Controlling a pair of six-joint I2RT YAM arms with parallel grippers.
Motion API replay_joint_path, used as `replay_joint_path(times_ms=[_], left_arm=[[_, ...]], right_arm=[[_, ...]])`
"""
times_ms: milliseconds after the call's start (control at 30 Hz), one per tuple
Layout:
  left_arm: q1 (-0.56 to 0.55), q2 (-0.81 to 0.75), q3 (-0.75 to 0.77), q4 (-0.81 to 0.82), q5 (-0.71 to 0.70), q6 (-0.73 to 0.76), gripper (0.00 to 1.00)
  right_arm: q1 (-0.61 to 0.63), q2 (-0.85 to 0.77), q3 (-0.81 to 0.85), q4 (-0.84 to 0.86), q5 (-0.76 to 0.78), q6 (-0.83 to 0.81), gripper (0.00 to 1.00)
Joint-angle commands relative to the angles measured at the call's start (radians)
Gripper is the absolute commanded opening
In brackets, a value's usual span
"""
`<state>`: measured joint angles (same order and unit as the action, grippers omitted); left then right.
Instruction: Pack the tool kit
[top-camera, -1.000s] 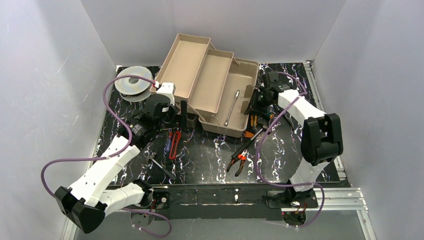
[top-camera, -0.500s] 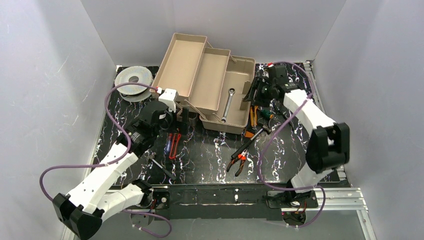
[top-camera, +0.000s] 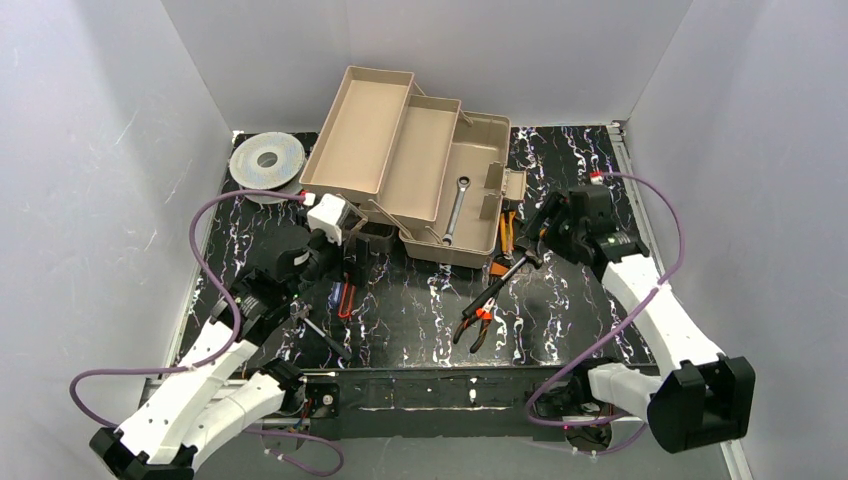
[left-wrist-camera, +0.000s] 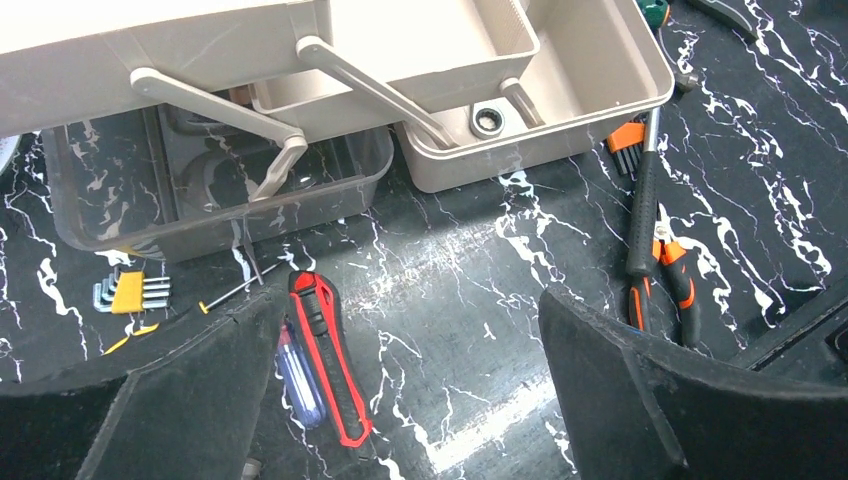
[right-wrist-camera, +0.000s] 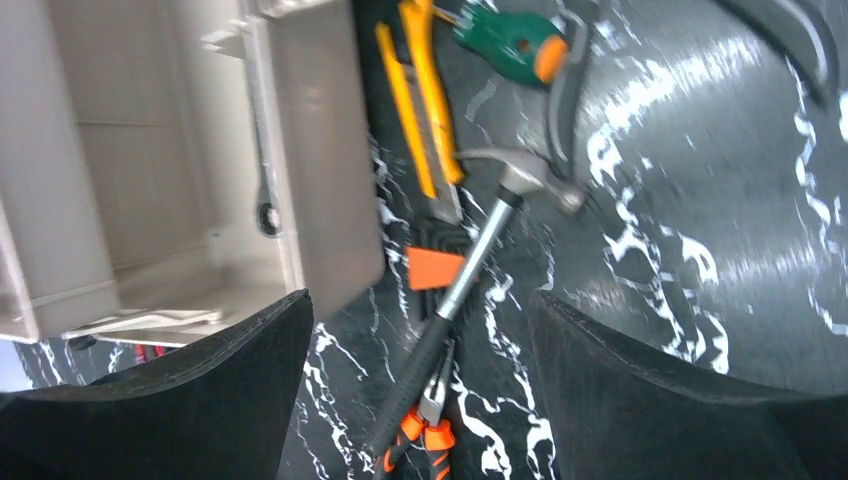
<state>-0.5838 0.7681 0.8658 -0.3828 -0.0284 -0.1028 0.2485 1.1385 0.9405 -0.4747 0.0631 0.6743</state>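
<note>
The tan toolbox (top-camera: 478, 165) stands open at the back, trays fanned out to the left, with a wrench (top-camera: 455, 208) lying in its bottom. Its translucent lid (left-wrist-camera: 200, 200) hangs at the front left. My left gripper (top-camera: 362, 252) hovers open and empty over the mat, with a red utility knife (left-wrist-camera: 325, 355) and a blue screwdriver (left-wrist-camera: 298, 380) beside its left finger. My right gripper (top-camera: 540, 232) is open and empty to the right of the box, above the hammer (right-wrist-camera: 470, 265) and the orange pliers (right-wrist-camera: 425, 430). The hammer handle runs between its fingers, well below them.
A yellow utility knife (right-wrist-camera: 425, 100), a green-handled screwdriver (right-wrist-camera: 510, 35) and an orange hex-key holder (right-wrist-camera: 432, 268) lie right of the toolbox. A yellow hex-key set (left-wrist-camera: 130, 293) sits near the lid. A grey spool (top-camera: 266, 160) lies at the back left. White walls enclose the mat.
My right gripper has opened, leaving the wrench in the toolbox, and has drawn back to the right and nearer. The left arm has pulled back a little toward the near edge.
</note>
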Motion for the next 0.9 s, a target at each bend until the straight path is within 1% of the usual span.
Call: replay_joint_path(times_ms=[0,100,133,267,400,567,633,733,867], left_arm=[[0.002,-0.061,-0.041,0.016,-0.009,0.036,0.99],[0.003,-0.067,-0.040,0.006,-0.012,0.042,1.00],[0.003,-0.067,-0.035,0.004,-0.008,0.045,1.00],[0.002,-0.060,-0.008,-0.012,-0.005,0.059,1.00],[0.002,-0.084,0.006,-0.036,-0.096,0.057,1.00],[0.002,-0.138,-0.046,-0.001,-0.147,0.054,1.00],[0.002,-0.159,-0.061,0.012,-0.200,0.033,1.00],[0.002,-0.168,-0.064,0.008,-0.267,0.040,1.00],[0.002,-0.144,-0.050,-0.015,-0.262,0.057,0.99]], right_arm=[[-0.005,-0.102,-0.127,-0.021,0.105,0.173,0.85],[-0.005,-0.155,-0.244,0.002,0.121,0.281,0.79],[-0.005,-0.163,-0.281,0.044,0.101,0.294,0.78],[0.005,-0.135,-0.351,0.119,0.045,0.362,0.78],[0.059,-0.099,-0.385,0.213,0.068,0.403,0.78],[0.117,-0.022,-0.379,0.261,0.097,0.453,0.78],[0.131,0.018,-0.366,0.270,0.100,0.454,0.78],[0.147,0.076,-0.352,0.304,0.105,0.453,0.78],[0.151,0.150,-0.299,0.310,0.099,0.460,0.78]])
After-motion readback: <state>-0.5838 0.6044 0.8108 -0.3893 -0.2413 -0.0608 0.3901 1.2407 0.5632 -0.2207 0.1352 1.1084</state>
